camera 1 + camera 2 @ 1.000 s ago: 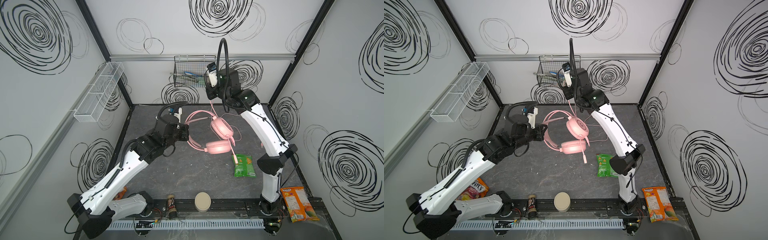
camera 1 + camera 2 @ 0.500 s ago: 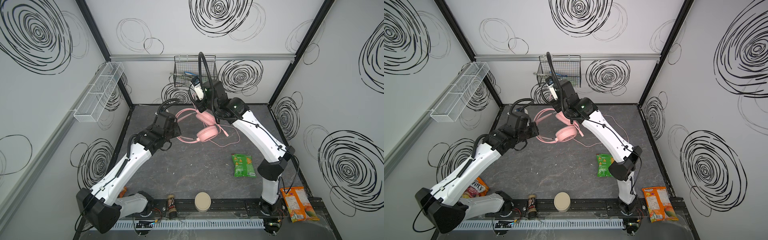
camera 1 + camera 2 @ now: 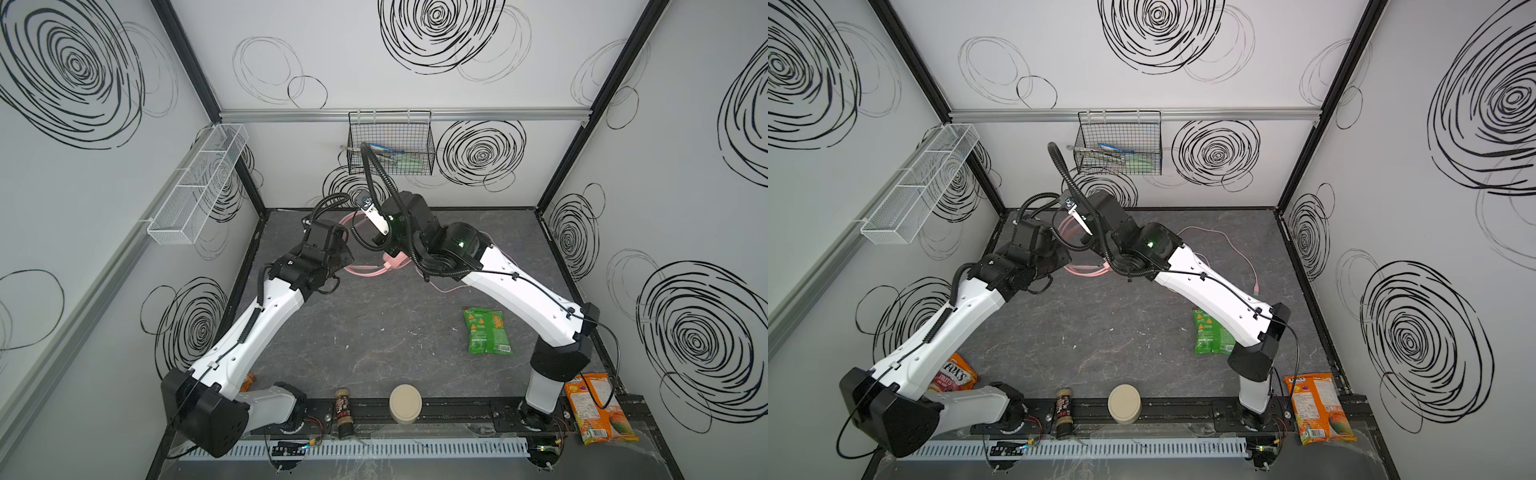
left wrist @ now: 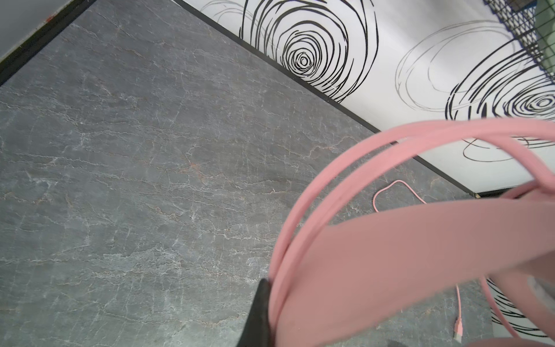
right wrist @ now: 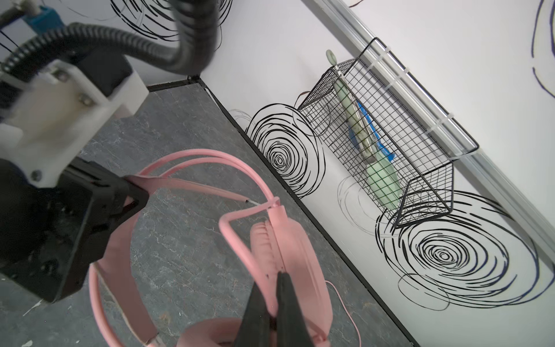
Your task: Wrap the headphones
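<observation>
right wrist: i saw left gripper (image 5: 136,192) and right gripper (image 5: 276,288) pinching headphones (image 5: 294,249); wire basket (image 5: 432,207) held green utensils (image 5: 383,180).

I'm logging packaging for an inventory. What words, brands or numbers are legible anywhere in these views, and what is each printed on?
"FOX'S" and "FRUITS": on the orange sweets packet, which is partly hidden in a top view.
green snack bag: it carries print, but too small to read.
orange snack bag: the lettering is blurred and unreadable.
small bottle: the label is too small to read.
No other text shows.
</observation>
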Robot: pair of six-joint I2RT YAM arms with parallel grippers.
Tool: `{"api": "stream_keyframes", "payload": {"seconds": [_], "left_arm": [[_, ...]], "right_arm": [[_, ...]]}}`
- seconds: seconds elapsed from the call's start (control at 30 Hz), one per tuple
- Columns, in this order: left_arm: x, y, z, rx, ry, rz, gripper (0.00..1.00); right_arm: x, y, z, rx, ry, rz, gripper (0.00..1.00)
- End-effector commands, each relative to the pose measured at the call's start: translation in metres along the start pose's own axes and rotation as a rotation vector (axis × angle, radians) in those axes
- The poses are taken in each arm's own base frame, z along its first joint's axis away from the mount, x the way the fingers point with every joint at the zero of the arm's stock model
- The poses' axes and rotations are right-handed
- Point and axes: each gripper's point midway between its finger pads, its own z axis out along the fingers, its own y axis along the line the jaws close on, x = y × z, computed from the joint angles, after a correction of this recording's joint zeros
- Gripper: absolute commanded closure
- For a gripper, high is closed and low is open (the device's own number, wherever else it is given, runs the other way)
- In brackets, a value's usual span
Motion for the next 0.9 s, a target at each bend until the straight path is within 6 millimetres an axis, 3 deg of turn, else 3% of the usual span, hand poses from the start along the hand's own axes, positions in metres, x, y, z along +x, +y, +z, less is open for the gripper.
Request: {"api": "stream_keyframes", "payload": {"seconds": [0.0,0.17,0.33,0.63,0.87], "left_arm": [[-0.033,-0.030,-0.006,0.155,-0.086,-0.163,1.00],[-0.050,-0.023,-0.010,0.179,-0.110,-0.238,1.00],[-0.059,-0.010,-0.016,0.139,-0.153,-0.231,1.00],[-0.068,0.003,-0.042,0.038,-0.256,0.009,1.00],[-0.070,0.014,-0.041,0.024,-0.263,-0.051,1.00]], "right_arm": [[0.005,-0.009,-0.021,0.046,0.026,-0.031,1.00],[0.013,-0.014,-0.034,0.049,0.063,0.005,1.00],[0.015,-0.032,-0.042,0.129,0.067,0.003,1.00],[-0.004,-0.093,-0.046,0.296,0.013,0.010,1.00],[-0.010,-0.095,-0.050,0.320,-0.002,-0.019,1.00]]}}
